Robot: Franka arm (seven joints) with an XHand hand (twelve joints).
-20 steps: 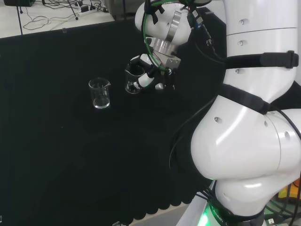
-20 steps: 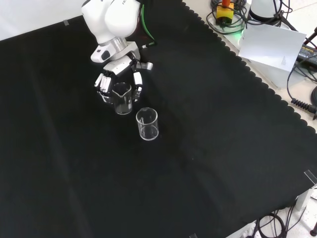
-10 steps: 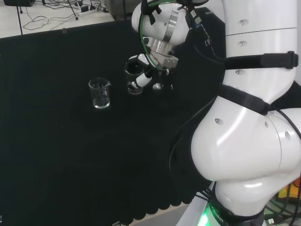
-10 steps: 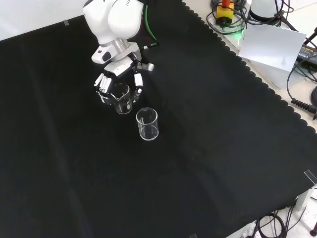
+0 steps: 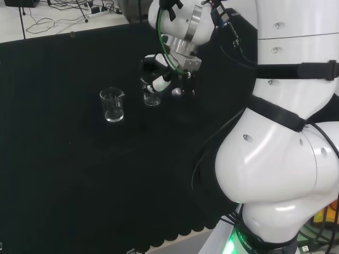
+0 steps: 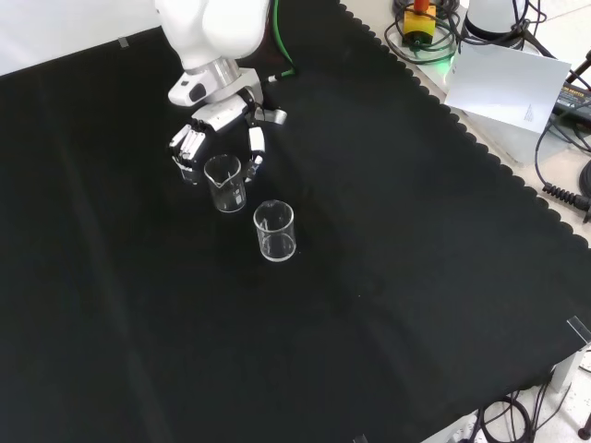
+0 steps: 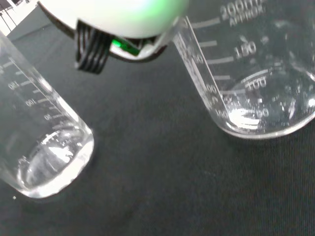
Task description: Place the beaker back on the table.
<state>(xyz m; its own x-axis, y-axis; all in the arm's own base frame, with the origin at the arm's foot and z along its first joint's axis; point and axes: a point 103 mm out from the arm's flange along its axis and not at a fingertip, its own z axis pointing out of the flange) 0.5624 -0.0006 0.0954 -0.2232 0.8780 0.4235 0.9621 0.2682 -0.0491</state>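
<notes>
My beaker (image 6: 227, 182) stands upright on the black worktop (image 6: 388, 240), so the step in hand, as I judge it, is the release and the clean retreat. To do it well I should draw my robot hand (image 6: 199, 137) straight up and away from the beaker, keeping every finger clear of the rim, since a brushed lip would tip light glass easily. I should also avoid drifting toward the second beaker (image 6: 275, 231), which in the front view stands just beside my beaker, nearer the camera and a little to its right; in the head view that second beaker (image 5: 112, 105) sits to the left of my beaker (image 5: 151, 93).

My robot hand (image 5: 161, 71) hangs just above and behind the beaker, fingers spread and relaxed, pointing down, closed round nothing. In the front view the fingers flank the beaker's rim on both sides; I cannot tell whether any still touches the glass. The wrist (image 5: 183, 29) tilts over the beaker from above.

From the wrist view both beakers rest with their bases flat on the cloth, well settled.
</notes>
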